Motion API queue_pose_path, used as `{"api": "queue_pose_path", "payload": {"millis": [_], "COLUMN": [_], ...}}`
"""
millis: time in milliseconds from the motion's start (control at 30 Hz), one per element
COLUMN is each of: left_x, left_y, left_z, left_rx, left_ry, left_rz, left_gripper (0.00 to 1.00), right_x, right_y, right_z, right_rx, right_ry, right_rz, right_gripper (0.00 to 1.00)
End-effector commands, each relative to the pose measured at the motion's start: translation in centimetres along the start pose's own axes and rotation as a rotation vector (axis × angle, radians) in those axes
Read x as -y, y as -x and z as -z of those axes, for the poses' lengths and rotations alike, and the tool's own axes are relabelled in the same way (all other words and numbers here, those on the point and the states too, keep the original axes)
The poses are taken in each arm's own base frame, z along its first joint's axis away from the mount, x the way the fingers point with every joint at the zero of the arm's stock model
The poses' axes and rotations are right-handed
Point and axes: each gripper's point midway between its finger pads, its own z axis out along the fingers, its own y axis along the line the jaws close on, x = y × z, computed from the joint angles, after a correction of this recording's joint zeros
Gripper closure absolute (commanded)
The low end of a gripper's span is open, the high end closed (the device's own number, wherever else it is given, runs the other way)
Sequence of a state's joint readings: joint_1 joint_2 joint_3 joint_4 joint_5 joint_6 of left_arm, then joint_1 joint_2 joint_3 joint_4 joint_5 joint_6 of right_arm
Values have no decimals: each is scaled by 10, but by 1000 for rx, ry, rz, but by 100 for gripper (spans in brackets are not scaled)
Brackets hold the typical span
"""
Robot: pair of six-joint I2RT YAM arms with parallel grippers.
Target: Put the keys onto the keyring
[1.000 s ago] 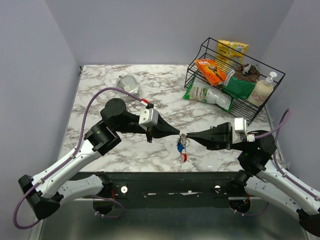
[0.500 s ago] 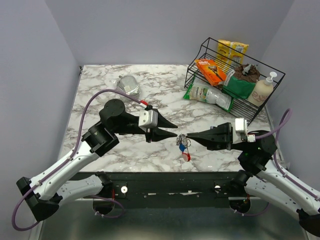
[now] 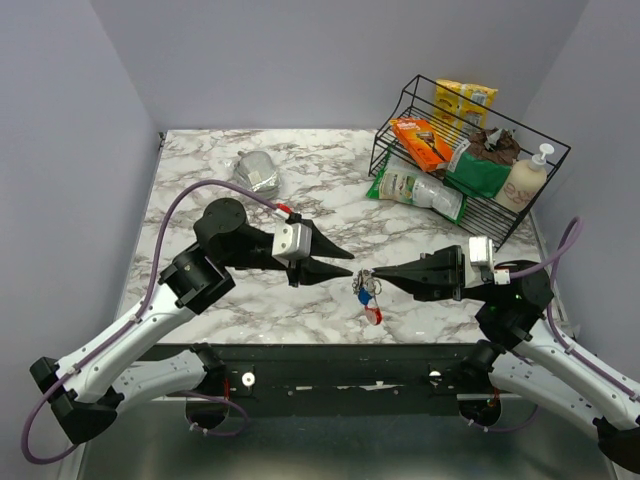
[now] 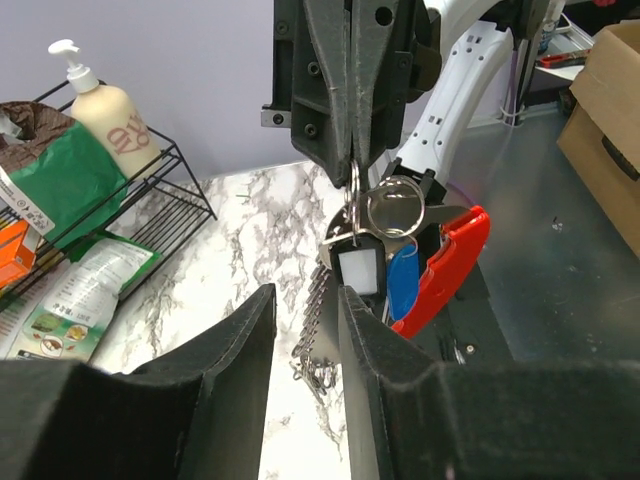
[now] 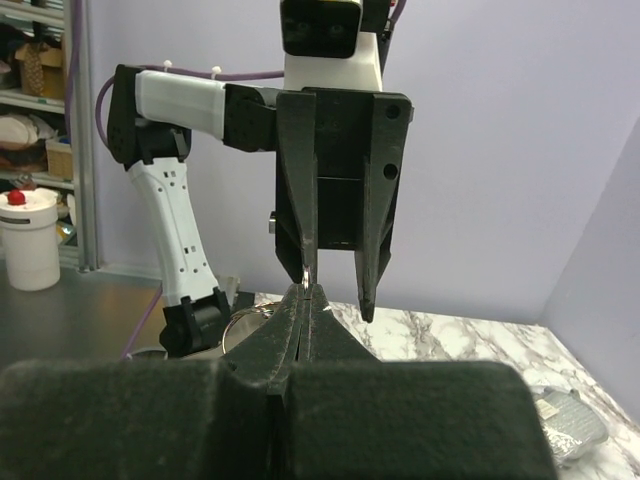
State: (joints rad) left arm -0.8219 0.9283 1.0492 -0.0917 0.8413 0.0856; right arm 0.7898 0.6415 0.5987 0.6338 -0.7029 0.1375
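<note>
My right gripper (image 3: pixel 366 275) is shut on the keyring (image 3: pixel 368 288) and holds its silver ring (image 4: pixel 395 206) at the fingertips. Under the ring hang a key with a black head and light centre (image 4: pixel 358 267), a small blue tag (image 4: pixel 402 280), a long red tag (image 4: pixel 446 268) and a link chain (image 4: pixel 317 300). The bundle dangles over the table's near edge. My left gripper (image 3: pixel 350 263) stands open just left of the ring, with nothing between its fingers. In the right wrist view the left gripper (image 5: pixel 336 292) faces my shut right gripper (image 5: pixel 308 290). I can make out only one key.
A black wire basket (image 3: pixel 400 105) at the back right holds snack packs and a soap bottle (image 3: pixel 525 180). A foil-wrapped lump (image 3: pixel 258 170) lies at the back left. The marble table (image 3: pixel 200 200) ends just below the hanging tags.
My left gripper has opened and drawn back a little to the left, off the keyring. The bundle now hangs from the right gripper alone and the red tag has swung slightly.
</note>
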Motion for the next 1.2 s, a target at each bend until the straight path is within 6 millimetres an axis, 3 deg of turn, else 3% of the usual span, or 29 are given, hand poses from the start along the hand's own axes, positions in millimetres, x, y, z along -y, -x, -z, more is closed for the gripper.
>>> {"api": "queue_pose_path", "payload": {"millis": [0,133,633,1033,1167], "left_x": [1,3,11,8,9], "left_y": [17,25,34,27,26], "left_z": [-2,-1,-4,-8,-8], "left_rx": [37,60,79,63,57], "left_ry": [-28,-33,-94,-100,-105], "left_rz": [-25,-32,-5,15,21], "left_gripper": [59,53,55,61,68], "right_x": [-3,-2,0,2,2], "right_y": [15,13,10,10,10], "right_z": [-2,-3,-4,-5,-5], "right_rx": [31,28,21,19,18], "right_ry": [21,20,17,13,13], "right_rz": [40,37,34,34,33], "right_gripper": [100,100,100,100,100]}}
